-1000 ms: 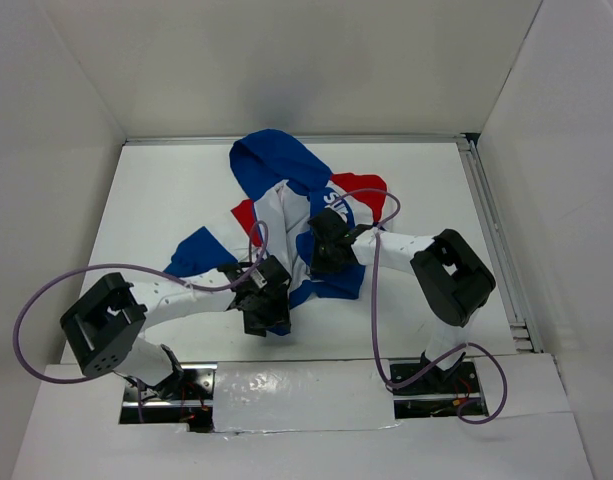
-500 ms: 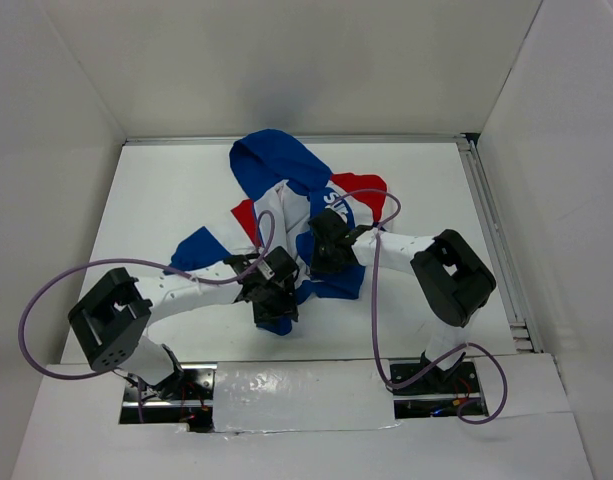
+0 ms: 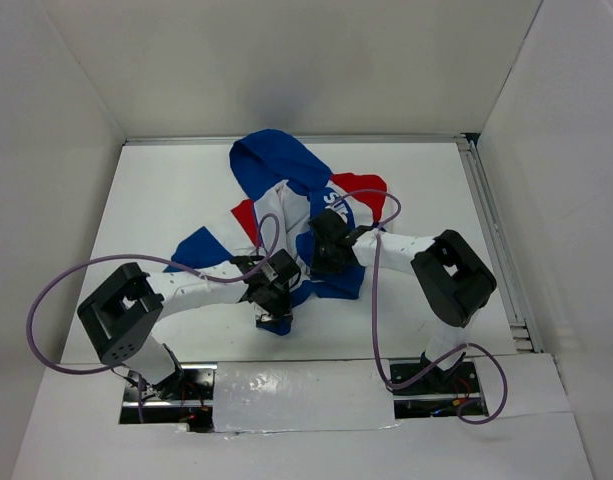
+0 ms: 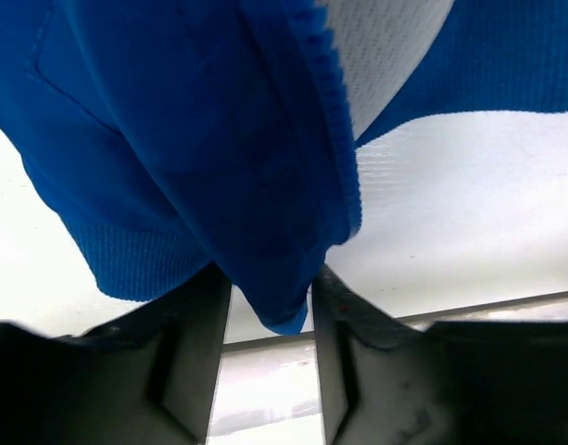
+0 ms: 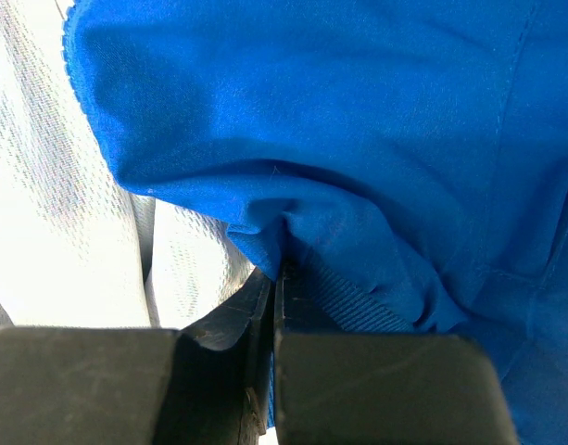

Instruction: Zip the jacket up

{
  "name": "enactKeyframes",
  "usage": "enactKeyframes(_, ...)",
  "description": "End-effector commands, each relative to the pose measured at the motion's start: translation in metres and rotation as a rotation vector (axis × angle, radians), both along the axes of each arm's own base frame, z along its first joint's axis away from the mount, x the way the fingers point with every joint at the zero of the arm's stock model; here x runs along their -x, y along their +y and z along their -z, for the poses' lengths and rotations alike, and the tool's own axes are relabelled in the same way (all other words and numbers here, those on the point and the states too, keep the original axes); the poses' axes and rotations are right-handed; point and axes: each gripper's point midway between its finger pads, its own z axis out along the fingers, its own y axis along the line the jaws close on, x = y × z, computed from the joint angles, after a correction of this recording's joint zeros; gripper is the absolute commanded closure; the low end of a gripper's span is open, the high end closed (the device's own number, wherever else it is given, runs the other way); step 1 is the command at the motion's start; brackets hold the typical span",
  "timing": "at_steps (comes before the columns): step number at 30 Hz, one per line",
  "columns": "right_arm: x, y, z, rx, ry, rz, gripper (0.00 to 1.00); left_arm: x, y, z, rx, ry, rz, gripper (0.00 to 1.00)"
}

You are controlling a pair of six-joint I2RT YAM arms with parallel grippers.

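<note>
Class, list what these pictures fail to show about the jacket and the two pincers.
- Zipper pull: in the top view, the left pincer and right pincer cover the jacket front, and it is too small anyway.
- Left wrist view: the blue hem fills the frame and the rest is cut off.
- Right wrist view: bunched fabric hides everything else.

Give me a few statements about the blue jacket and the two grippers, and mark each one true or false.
1. The jacket lies open, with its white lining showing. True.
2. The left gripper hangs empty, clear of the jacket. False: a blue corner of the ribbed hem sits between its fingers.
3. The right gripper is pinching blue fabric. True.
4. The hood points toward the arms' bases. False: it lies at the jacket's far end, away from them.
</note>
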Motion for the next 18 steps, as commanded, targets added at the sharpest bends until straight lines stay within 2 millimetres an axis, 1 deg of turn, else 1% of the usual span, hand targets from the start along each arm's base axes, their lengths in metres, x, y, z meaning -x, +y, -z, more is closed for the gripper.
enactKeyframes(1, 0.005, -0.003, -0.001, -0.005, 0.002, -0.009, 1.00, 0.000, 0.000, 0.004, -0.012, 0.008, -0.013, 0.51)
enactKeyframes(2, 0.005, -0.002, -0.002, -0.007, 0.002, -0.011, 1.00, -0.001, 0.000, 0.005, -0.019, 0.006, -0.021, 0.55)
enactKeyframes(4, 0.005, -0.001, -0.002, -0.013, 0.001, -0.014, 1.00, -0.002, 0.000, 0.007, -0.030, 0.009, -0.023, 0.61)
enactKeyframes(5, 0.006, -0.002, -0.001, -0.012, 0.002, -0.014, 1.00, -0.002, 0.000, 0.007, -0.036, 0.010, -0.025, 0.68)
enactKeyframes(7, 0.008, -0.004, -0.001, -0.014, 0.001, -0.013, 1.00, -0.004, 0.000, 0.009, -0.048, 0.012, -0.025, 0.74)
enactKeyframes(8, 0.009, -0.004, -0.002, -0.015, 0.000, -0.014, 1.00, -0.005, -0.001, 0.009, -0.048, 0.014, -0.023, 0.83)
enactKeyframes(9, 0.008, -0.003, -0.003, -0.021, -0.008, -0.016, 1.00, -0.004, 0.000, 0.010, -0.052, 0.022, -0.023, 0.89)
enactKeyframes(10, 0.010, -0.003, -0.005, -0.032, -0.011, -0.021, 1.00, -0.004, -0.002, 0.009, -0.043, 0.021, -0.022, 1.00)
enactKeyframes(11, 0.010, -0.003, -0.008, -0.036, -0.020, -0.029, 1.00, -0.003, -0.002, 0.010, -0.042, 0.022, -0.022, 1.00)
enactKeyframes(12, 0.010, 0.002, -0.017, -0.072, -0.035, -0.046, 1.00, -0.004, -0.004, 0.007, -0.029, 0.011, -0.011, 1.00)
enactKeyframes(14, 0.016, 0.006, -0.024, -0.111, -0.054, -0.104, 1.00, -0.005, -0.005, 0.003, -0.012, -0.007, -0.003, 1.00)
enactKeyframes(15, 0.017, 0.008, -0.035, -0.142, -0.093, -0.122, 1.00, -0.007, -0.007, -0.007, 0.014, -0.031, 0.000, 1.00)
enactKeyframes(16, 0.017, 0.008, -0.042, -0.148, -0.117, -0.149, 1.00, -0.009, -0.009, -0.013, 0.034, -0.050, 0.002, 1.00)
enactKeyframes(17, 0.019, 0.010, -0.050, -0.172, -0.128, -0.172, 1.00, -0.011, -0.011, -0.024, 0.066, -0.084, 0.014, 1.00)
enactKeyframes(18, 0.021, 0.010, -0.066, -0.201, -0.162, -0.193, 1.00, -0.013, -0.011, -0.031, 0.082, -0.106, 0.014, 1.00)
